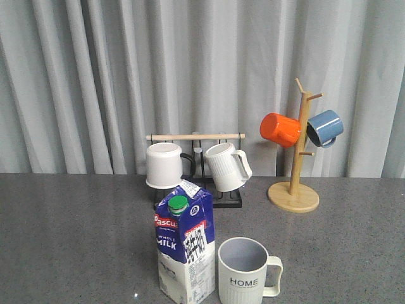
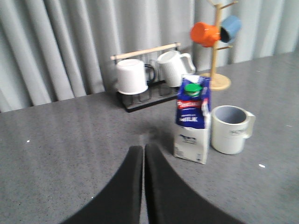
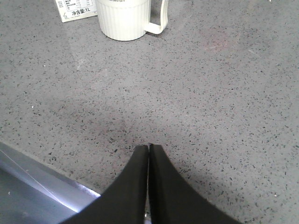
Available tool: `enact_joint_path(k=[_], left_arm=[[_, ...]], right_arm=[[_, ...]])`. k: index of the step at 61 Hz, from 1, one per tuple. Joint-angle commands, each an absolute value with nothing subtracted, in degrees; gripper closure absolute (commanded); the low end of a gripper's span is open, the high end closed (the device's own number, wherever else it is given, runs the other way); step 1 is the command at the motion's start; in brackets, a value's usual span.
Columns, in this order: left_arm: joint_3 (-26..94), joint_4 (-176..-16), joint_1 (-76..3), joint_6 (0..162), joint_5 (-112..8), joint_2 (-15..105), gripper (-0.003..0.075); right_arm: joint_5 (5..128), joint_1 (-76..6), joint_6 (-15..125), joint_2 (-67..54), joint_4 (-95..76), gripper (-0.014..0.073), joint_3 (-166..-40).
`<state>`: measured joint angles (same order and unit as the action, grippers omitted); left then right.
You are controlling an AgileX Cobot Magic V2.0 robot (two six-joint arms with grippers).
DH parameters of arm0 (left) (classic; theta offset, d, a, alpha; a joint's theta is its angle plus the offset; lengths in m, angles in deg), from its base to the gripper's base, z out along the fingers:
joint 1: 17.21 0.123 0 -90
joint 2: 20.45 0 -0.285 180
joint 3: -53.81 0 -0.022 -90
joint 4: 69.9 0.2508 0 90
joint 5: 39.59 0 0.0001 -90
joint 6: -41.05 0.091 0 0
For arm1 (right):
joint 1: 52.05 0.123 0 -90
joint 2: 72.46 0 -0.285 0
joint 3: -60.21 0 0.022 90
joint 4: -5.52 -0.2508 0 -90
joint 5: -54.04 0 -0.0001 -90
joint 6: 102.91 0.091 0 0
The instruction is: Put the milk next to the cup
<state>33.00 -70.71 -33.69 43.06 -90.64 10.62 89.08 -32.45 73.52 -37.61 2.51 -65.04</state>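
Note:
The milk carton (image 1: 184, 249) stands upright on the grey table, dark blue above and white below, with a green cap. The cream ribbed "HOME" cup (image 1: 244, 272) stands right beside it on its right, handle pointing right. Both also show in the left wrist view, the milk (image 2: 192, 123) and the cup (image 2: 230, 129). In the right wrist view I see the cup (image 3: 124, 17) and a corner of the milk (image 3: 75, 10). My left gripper (image 2: 143, 148) is shut and empty, a short way from the carton. My right gripper (image 3: 149, 147) is shut and empty above bare table. Neither gripper shows in the front view.
A black rack with a wooden bar (image 1: 195, 136) holds a plain white mug (image 1: 164, 165) and a white ribbed mug (image 1: 227, 166) behind the carton. A wooden mug tree (image 1: 295, 180) at the back right carries an orange mug (image 1: 280, 129) and a blue mug (image 1: 325, 128). The table's metal edge (image 3: 37, 191) shows near my right gripper.

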Motion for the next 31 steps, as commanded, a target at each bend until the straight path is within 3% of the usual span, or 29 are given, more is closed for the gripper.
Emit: enact_joint_path(k=[1,12,31], left_arm=[[19.2,-72.4,-30.1,41.6,-71.0,6.1,0.0728],[-4.1,-77.9,-22.6,37.8,-51.8,-3.0,0.0728],[-22.1,-77.9,-15.1,38.7,-44.3,-11.6,0.0728]], right_arm=[[85.2,-32.5,73.6,-37.4,2.6,0.0599,-66.5],[85.2,-32.5,73.6,-37.4,2.6,0.0599,-66.5],[85.2,-32.5,73.6,-37.4,2.6,0.0599,-66.5]])
